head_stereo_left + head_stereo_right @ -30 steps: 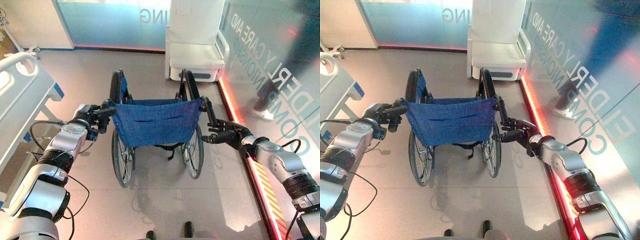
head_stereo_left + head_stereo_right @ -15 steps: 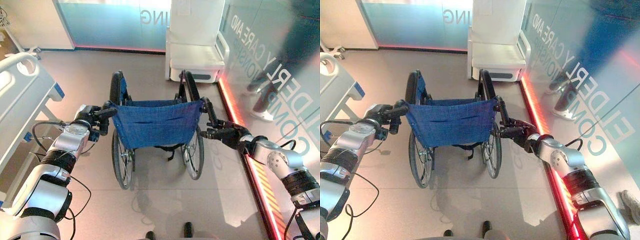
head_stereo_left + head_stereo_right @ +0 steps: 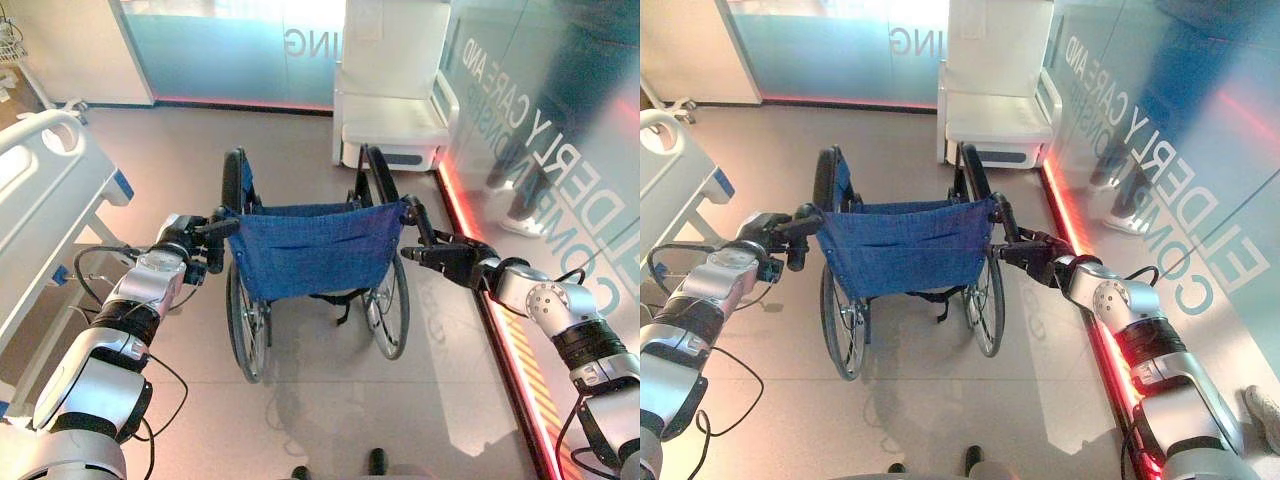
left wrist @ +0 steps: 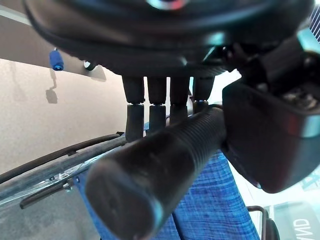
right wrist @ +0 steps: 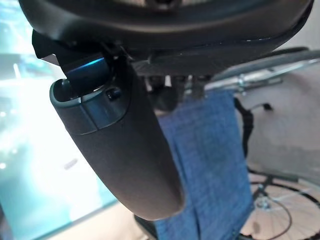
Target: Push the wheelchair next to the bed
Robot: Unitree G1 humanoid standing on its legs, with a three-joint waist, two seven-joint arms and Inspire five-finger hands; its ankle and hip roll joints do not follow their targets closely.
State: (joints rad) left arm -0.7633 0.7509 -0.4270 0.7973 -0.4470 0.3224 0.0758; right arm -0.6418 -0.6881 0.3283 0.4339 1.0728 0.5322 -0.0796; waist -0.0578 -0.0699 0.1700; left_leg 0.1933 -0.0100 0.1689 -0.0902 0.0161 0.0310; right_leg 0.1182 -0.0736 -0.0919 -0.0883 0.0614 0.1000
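The wheelchair (image 3: 315, 245), with a blue cloth back and black wheels, stands in the middle of the floor, facing away from me. The white bed (image 3: 40, 200) lies to its left, a gap of floor between them. My left hand (image 3: 188, 243) is shut on the left push handle (image 4: 165, 160), which lies between the fingers and the thumb. My right hand (image 3: 455, 262) is open just behind and below the right push handle (image 3: 415, 222), with its fingers pointing at the chair's back. Whether they touch the handle is unclear.
A white armchair (image 3: 392, 110) stands right in front of the wheelchair. A glass wall with a red light strip (image 3: 470, 240) along its foot runs down the right side. A person's shoe (image 3: 1260, 400) shows at the far right.
My right hand has barely moved and is still just under the right push handle. The left hand keeps its hold. The wheelchair has barely moved.
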